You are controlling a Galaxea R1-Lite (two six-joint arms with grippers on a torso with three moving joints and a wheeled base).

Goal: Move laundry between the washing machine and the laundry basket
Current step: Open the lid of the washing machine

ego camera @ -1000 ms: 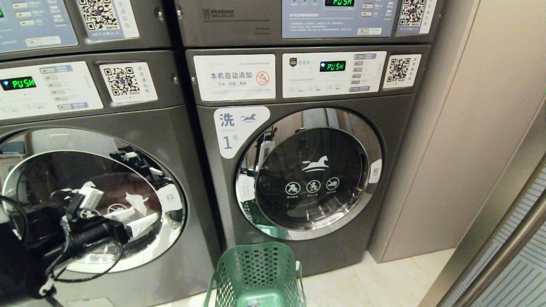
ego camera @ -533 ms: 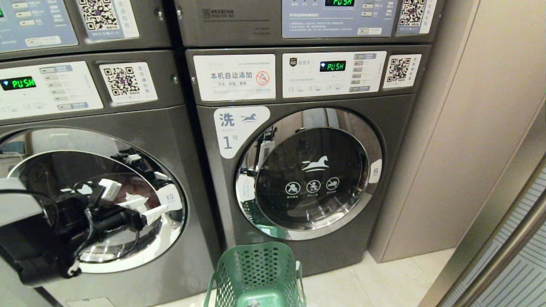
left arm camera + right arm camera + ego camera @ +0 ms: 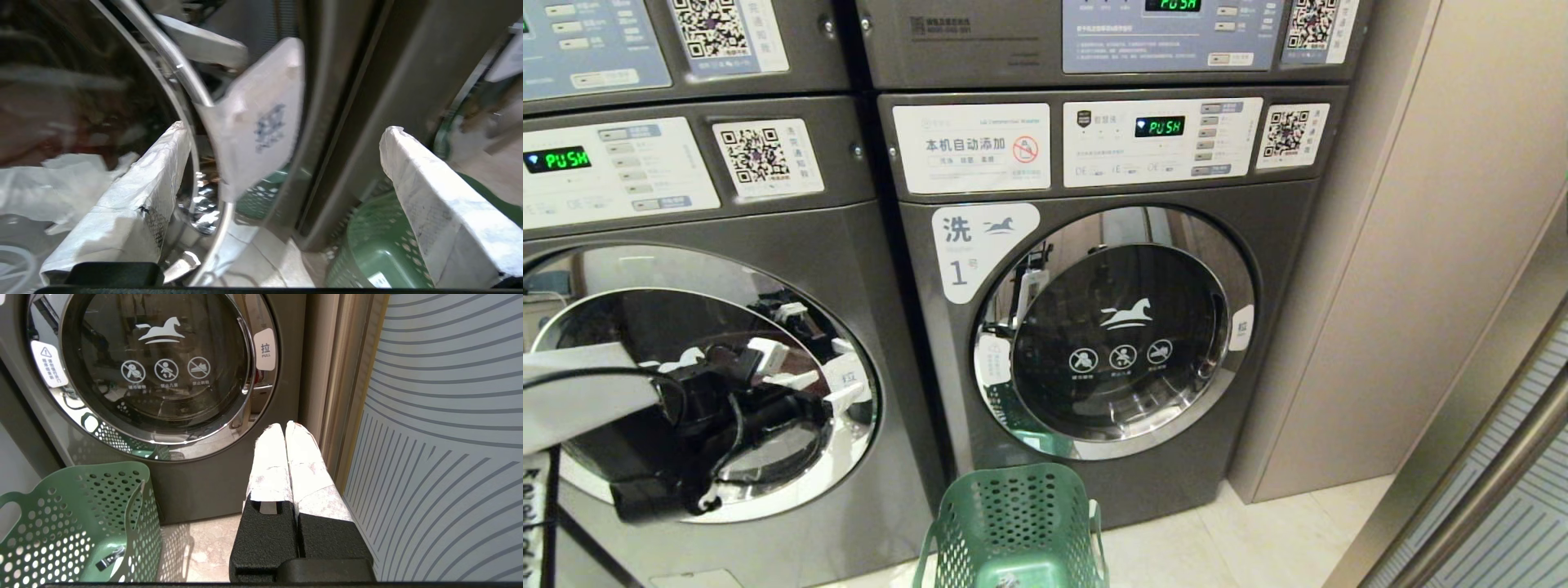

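Note:
The washing machine (image 3: 792,237) stands at the left, its round chrome-rimmed door (image 3: 858,441) shut. My left gripper (image 3: 813,382) is open in front of that door's right edge. In the left wrist view the left gripper (image 3: 286,128) has its white-wrapped fingers (image 3: 155,171) wide apart on either side of the door's white pull tab (image 3: 261,122), holding nothing. A dim reddish shape (image 3: 61,122) shows behind the glass; I cannot tell whether it is laundry. The green laundry basket (image 3: 1013,523) stands on the floor with no cloth in it. My right gripper (image 3: 282,426) is shut and empty, low beside the basket (image 3: 81,522).
The like washer labelled 1 (image 3: 1119,327) stands right of the worked one, door shut, directly behind the basket. More machines are stacked above. A beige wall panel (image 3: 1405,245) and a striped glass door (image 3: 449,437) close off the right side.
My left arm has swept rightward across the door glass, bringing the open gripper from the door's middle to the pull tab at its right edge. Nothing else moved.

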